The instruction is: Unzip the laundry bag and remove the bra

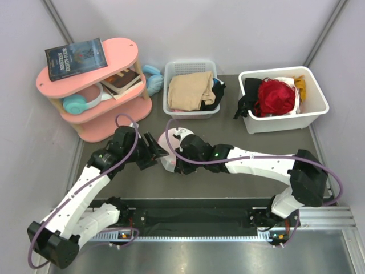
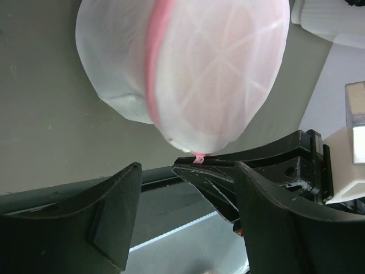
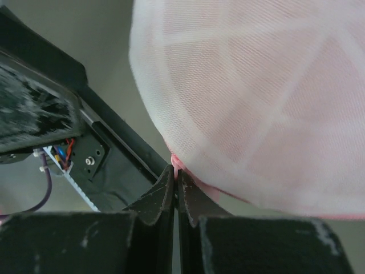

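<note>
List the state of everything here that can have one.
bag, zip closed along the stretch that shows
zip pull, pinched
right end effector, shut on zip pull
left end effector, open, holding nothing
book, closed, lying flat on shelf
basket, holding clothes
bin, holding clothes
</note>
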Controlling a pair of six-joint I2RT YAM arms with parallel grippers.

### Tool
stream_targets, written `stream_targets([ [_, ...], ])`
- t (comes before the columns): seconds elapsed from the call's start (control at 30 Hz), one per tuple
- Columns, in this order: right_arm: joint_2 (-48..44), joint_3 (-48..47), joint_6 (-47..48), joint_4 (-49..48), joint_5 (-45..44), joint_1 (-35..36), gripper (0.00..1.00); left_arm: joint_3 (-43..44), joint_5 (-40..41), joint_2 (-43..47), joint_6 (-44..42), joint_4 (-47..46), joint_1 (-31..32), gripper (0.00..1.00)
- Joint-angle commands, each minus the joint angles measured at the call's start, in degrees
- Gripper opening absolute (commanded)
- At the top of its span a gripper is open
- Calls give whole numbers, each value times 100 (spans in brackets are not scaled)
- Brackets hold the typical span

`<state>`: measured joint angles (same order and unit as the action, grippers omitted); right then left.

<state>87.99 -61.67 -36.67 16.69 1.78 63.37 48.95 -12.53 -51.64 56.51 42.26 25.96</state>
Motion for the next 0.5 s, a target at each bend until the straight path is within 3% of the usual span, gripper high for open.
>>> stream_targets([
  [0.0, 61, -346, -16, -262, 182, 149, 0, -533, -3, 356, 596, -217, 6, 70],
  [0.47, 210, -504, 168, -333, 437, 281, 0, -658, 217, -284, 686, -1580, 6, 64],
])
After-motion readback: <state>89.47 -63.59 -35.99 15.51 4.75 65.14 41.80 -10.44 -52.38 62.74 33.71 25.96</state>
